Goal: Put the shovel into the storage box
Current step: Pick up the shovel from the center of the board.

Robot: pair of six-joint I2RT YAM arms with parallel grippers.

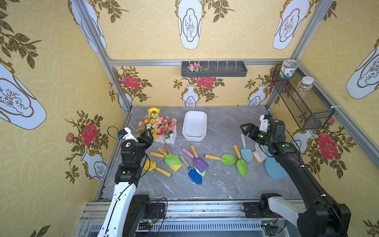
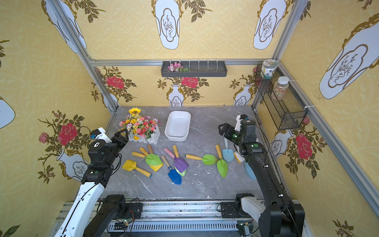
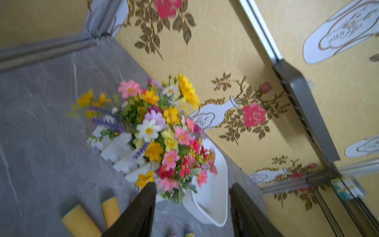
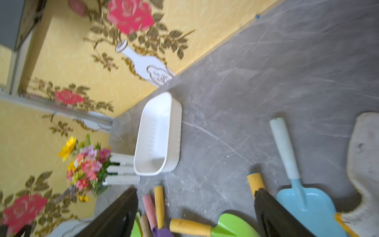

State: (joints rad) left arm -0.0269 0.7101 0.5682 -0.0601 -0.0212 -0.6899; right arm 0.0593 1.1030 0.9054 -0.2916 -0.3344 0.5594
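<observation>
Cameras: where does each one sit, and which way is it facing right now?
Both top views: a stereo pair high above the arm bases, looking down over the table; both arms, the left gripper and the right gripper show.
Left wrist: on the left arm, facing the flower pot beyond its open fingers.
Right wrist: on the right arm, facing the storage box and light blue shovel past its open fingers.
Shared: every view shows the storage box; both wrist views catch the flower pot.

Yellow vase-and-rose wallpaper [image 1: 225, 41], aluminium frame rails [image 1: 143, 62] (dark tray [image 1: 214, 73], wire basket [image 1: 303, 102] hung there), grey marbled tabletop [image 1: 221, 184]
</observation>
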